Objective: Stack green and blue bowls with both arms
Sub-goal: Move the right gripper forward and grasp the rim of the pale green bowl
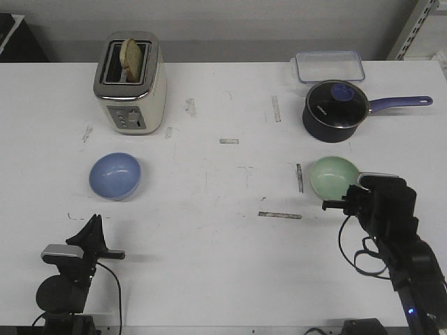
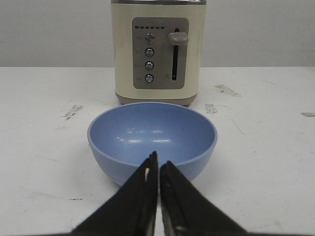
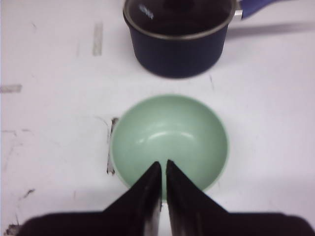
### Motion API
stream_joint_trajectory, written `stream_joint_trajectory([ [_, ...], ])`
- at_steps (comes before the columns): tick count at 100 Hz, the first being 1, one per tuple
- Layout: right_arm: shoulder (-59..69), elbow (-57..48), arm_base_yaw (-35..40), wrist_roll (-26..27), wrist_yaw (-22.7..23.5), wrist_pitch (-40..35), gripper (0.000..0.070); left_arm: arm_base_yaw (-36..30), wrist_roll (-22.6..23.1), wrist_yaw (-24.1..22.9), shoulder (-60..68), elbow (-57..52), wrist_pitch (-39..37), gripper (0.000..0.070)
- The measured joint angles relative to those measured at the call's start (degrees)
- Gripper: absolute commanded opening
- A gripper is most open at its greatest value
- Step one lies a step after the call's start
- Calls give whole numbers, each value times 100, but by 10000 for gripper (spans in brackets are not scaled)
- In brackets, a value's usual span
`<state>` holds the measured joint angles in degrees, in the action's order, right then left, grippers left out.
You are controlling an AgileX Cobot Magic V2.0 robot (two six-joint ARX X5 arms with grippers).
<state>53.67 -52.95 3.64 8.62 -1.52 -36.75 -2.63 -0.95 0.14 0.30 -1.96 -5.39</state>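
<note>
We see white writing on the saucepan [image 3: 177, 46], too blurred to read. The green bowl [image 3: 170, 140] stands just before it, the blue bowl [image 2: 152, 140] before the toaster [image 2: 157, 51]. Both jaws are clenched, grasping nothing: left gripper [image 2: 158, 169], right gripper [image 3: 163, 172].

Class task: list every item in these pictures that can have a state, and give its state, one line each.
Pale mint green round bowl: upright, empty, unstacked.
Light periwinkle blue round bowl: upright, empty, unstacked.
Cream toaster: one bread slice raised, lever up.
Dark blue saucepan: glass lid on.
Clear plastic container: lid on.
Left hand: shut, holding nothing.
Right hand: shut, holding nothing.
</note>
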Motion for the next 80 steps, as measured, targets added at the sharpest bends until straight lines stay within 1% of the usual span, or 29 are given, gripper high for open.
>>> stream_joint_trajectory([
  [7, 426, -254, -33, 52, 46, -354, 9, 0, 0, 0, 0, 0, 2, 2],
  [12, 686, -376, -87, 68, 181, -485, 10, 0, 0, 0, 0, 0, 0, 2],
  [22, 1097, -627, -319, 85, 789, -492, 30, 0, 0, 0, 0, 0, 0, 2],
  [26, 1220, -730, -468, 90, 1095, -481, 80, 0, 0, 0, 0, 0, 0, 2],
  [31, 1364, -841, -684, 109, 1462, -470, 177, 0, 0, 0, 0, 0, 0, 2],
  [32, 1390, -859, -730, 118, 1534, -468, 208, 0, 0, 0, 0, 0, 0, 2],
  [37, 1532, -927, -955, 146, 1843, -452, 279, 0, 0, 0, 0, 0, 0, 2],
  [40, 1622, -949, -1091, 173, 2009, -452, 296, 0, 0, 0, 0, 0, 0, 2],
  [48, 1858, -960, -1429, 221, 2371, -455, 300, 0, 0, 0, 0, 0, 0, 2],
  [54, 2004, -960, -1646, 251, 2507, -439, 326, 0, 0, 0, 0, 0, 0, 2],
  [64, 2142, -960, -1963, 282, 2583, -409, 449, 0, 0, 0, 0, 0, 0, 2],
  [68, 2190, -960, -2074, 284, 2590, -407, 464, 0, 0, 0, 0, 0, 2, 2],
  [80, 2302, -960, -2284, 284, 2579, -402, 467, 0, 0, 0, 0, 0, 0, 2],
])
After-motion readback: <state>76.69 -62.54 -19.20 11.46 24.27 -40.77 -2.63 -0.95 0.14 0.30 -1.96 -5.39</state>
